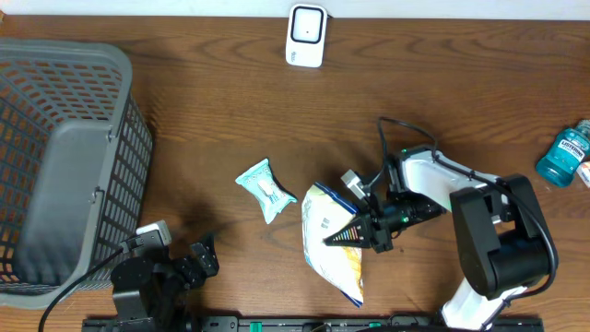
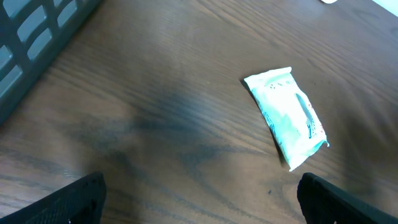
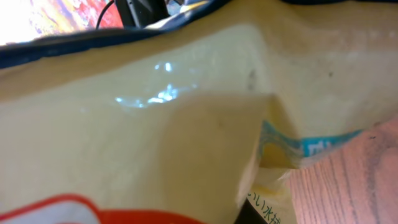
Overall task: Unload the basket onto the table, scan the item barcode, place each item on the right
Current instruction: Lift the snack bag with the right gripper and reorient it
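I see my right gripper (image 1: 361,235) clamped on the snack bag (image 1: 324,214); my left gripper (image 1: 201,260), near left, jaws apart.

A: Site type?
B: Mock shop checkout. Wood-grain surface (image 1: 212,101); grey plastic basket (image 1: 129,157) at 9 o'clock, white scanner (image 1: 306,35) at 12, mouthwash bottle (image 1: 564,157) at 3.
A: Goods?
B: Snack bag (image 1: 327,217), wipes packet (image 1: 265,189), centre.
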You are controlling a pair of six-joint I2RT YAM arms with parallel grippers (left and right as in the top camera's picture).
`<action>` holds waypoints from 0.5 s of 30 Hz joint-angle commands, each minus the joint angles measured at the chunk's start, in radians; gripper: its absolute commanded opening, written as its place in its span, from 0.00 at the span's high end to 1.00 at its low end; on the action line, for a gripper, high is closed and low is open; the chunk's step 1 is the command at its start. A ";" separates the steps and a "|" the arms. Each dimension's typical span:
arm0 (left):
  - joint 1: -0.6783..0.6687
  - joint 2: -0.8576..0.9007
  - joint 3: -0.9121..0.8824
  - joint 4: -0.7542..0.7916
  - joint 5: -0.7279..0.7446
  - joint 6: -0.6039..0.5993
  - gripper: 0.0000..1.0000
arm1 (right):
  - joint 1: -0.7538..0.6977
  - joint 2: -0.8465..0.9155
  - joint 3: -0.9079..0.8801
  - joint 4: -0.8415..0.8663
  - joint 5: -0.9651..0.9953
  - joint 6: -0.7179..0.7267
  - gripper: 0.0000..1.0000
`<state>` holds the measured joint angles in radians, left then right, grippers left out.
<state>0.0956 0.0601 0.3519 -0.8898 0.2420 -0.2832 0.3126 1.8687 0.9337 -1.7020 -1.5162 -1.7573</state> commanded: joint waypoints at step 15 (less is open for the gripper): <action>0.004 -0.002 0.001 0.000 0.012 0.013 0.02 | 0.011 -0.101 -0.014 0.064 -0.045 -0.126 0.99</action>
<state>0.0956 0.0601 0.3519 -0.8902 0.2420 -0.2836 0.3138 1.7847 0.9142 -1.6550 -1.5173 -1.8420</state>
